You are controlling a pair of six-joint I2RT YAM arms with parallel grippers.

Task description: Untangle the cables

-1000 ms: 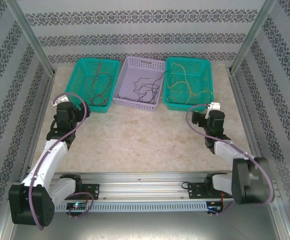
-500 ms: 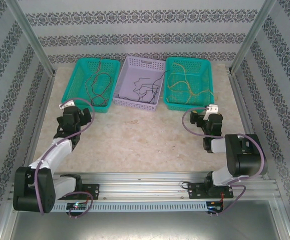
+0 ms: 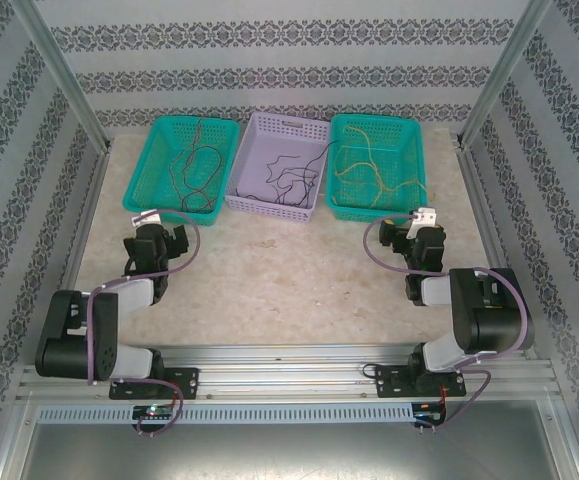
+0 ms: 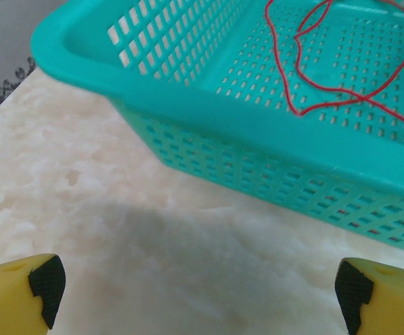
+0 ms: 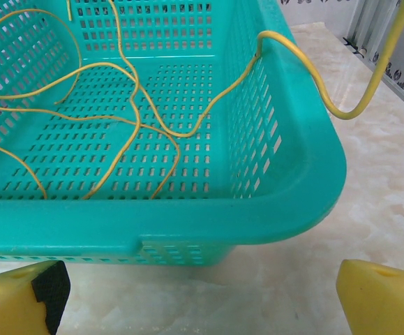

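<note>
The cables lie in three baskets at the table's far edge. Red cable is in the left teal basket [image 3: 166, 129], and loops over its floor. Dark cables [image 3: 287, 182] lie in the lilac basket [image 3: 269, 125]. Yellow cables [image 3: 364, 165] fill the right teal basket [image 3: 406, 125]; one yellow cable [image 5: 306, 73] hangs over its right rim. My left gripper [image 4: 198, 293] is open over bare table just short of the left basket. My right gripper [image 5: 202, 296] is open before the right basket's near corner, holding nothing.
The marble tabletop [image 3: 289, 260] stretches between the baskets and the arms' rail. Patterned walls and metal posts [image 3: 64, 80] close in the sides and back. One dark cable strand reaches from the lilac basket toward the right basket.
The left arm has folded back toward its base, its gripper sliding nearer and slightly right. The right arm folded in early, then held still. Both grippers stayed open.
</note>
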